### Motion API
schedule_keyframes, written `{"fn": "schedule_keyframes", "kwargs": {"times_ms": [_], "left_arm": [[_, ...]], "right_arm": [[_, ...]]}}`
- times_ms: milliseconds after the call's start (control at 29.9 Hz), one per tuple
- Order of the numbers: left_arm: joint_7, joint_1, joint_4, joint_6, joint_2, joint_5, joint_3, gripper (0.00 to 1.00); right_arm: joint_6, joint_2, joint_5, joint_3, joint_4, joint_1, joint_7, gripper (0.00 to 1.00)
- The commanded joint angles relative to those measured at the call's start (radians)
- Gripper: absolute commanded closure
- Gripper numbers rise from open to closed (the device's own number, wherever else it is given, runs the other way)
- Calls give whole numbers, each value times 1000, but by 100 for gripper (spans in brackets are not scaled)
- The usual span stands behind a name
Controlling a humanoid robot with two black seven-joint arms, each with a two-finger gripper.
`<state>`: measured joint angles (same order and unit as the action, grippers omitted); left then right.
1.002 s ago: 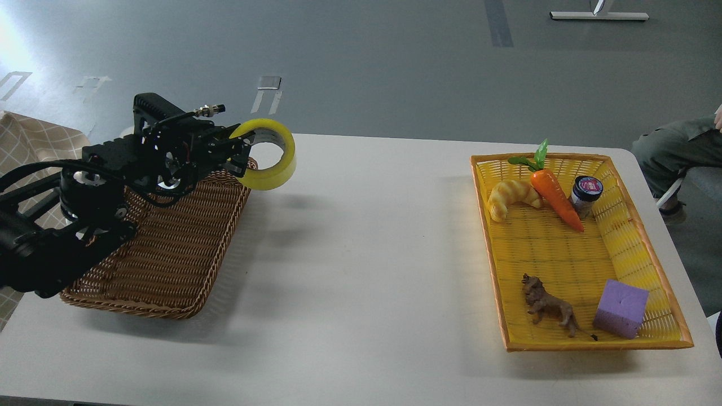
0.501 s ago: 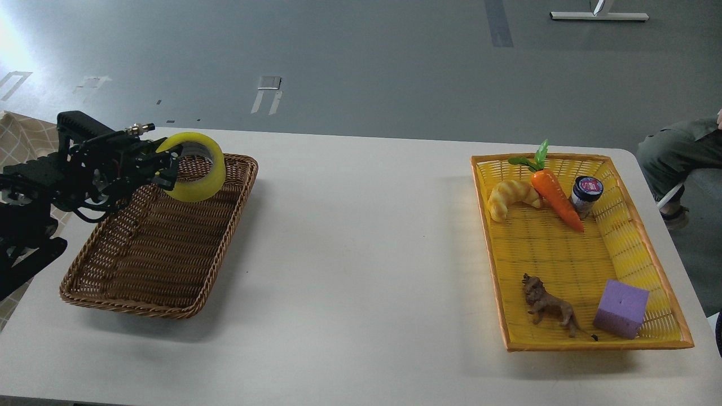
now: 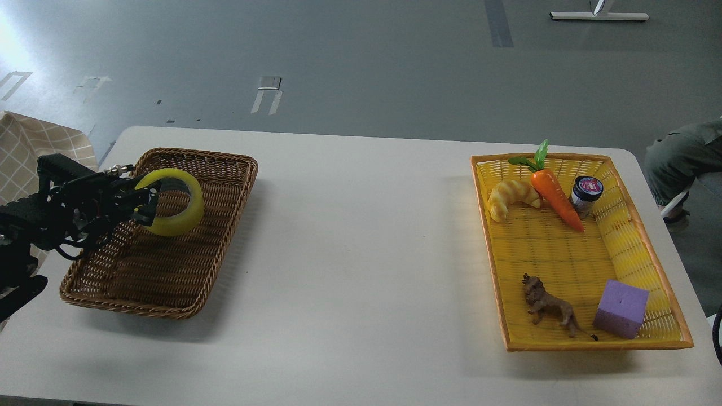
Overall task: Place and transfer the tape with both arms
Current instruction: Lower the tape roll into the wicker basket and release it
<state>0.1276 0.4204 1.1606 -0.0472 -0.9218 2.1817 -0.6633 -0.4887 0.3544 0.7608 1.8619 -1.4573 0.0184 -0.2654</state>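
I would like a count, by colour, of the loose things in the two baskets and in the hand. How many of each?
Yellow: 2, the tape held by the left hand and the croissant
Orange: 1, the carrot
Brown: 1, the lion
Purple: 1, the foam cube
Dark: 1, the small jar
Total: 6

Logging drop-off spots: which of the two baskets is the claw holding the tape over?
The brown wicker basket on the left; the left claw holds the tape over it. The yellow basket holds toys.
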Motion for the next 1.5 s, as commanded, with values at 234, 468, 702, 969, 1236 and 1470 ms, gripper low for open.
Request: {"fn": "schedule_keyframes", "kwargs": {"times_ms": [234,468,702,969,1236,1470], "left_arm": [[24,-15,-2,4,11,0,14,88],[49,-15,-10,4,9,0,16,88],[52,-15,-13,13,11,0,24,82],[106,-14,-99,76,11,0,74,82],[106,-12,-113,92,20,0,79,73],[107,-11,-118,133,18,0,79,18]], "right_arm": [[0,-2,0,0,0,-3,0,0],[0,0,2,0,0,-2,0,0],[0,-2,2,0,-2,-2,2,0],[0,0,2,5,0,-6,2,0],[0,0,2,8,-6,-11,2,0],[0,0,2,8,-9,-20,2,0]]}}
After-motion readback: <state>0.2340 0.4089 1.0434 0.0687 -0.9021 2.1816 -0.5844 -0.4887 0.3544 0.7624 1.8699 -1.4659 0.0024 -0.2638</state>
